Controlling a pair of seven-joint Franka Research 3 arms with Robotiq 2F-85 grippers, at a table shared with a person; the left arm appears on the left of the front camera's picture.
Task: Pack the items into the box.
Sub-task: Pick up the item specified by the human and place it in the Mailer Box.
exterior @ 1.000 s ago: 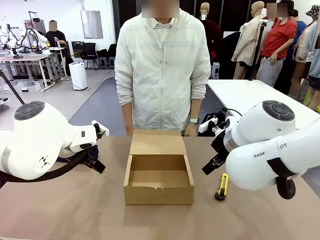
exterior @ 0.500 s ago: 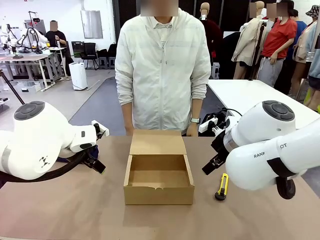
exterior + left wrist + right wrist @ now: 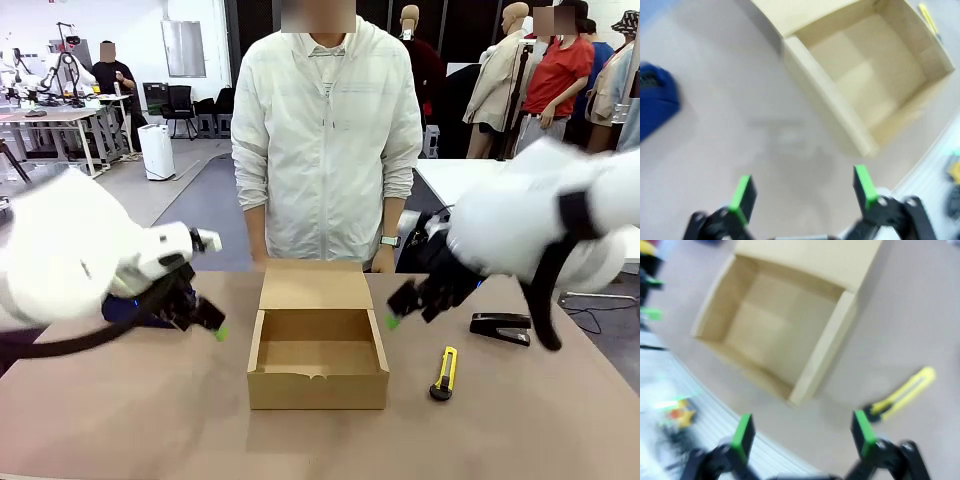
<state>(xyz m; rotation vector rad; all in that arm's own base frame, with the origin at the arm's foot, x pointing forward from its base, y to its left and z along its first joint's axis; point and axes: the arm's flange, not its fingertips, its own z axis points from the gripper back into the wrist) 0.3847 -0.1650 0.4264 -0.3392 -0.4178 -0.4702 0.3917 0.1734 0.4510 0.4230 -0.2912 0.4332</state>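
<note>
The tan cardboard box [image 3: 316, 388] stands open at the table's middle, its flap lid folded back toward the person and nothing inside. A small black stapler [image 3: 500, 327] lies to its right. The dark navy bundle [image 3: 122, 310] peeks out behind my left arm and lies at the left edge of the left wrist view [image 3: 655, 100]. My left gripper [image 3: 208, 322] hovers left of the box, open and holding nothing [image 3: 802, 190]. My right gripper [image 3: 397, 312] hangs open near the box's right wall [image 3: 801, 432], also holding nothing. Both arms are motion-blurred.
A yellow utility knife [image 3: 444, 372] lies right of the box, near its front corner [image 3: 902, 395]. A person in a white jacket [image 3: 325, 140] stands at the far edge behind the box. Bare table stretches in front of the box.
Both arms have swung fast. My right arm rose, uncovering the stapler, and its gripper moved left toward the box. My left gripper shifted right toward the box.
</note>
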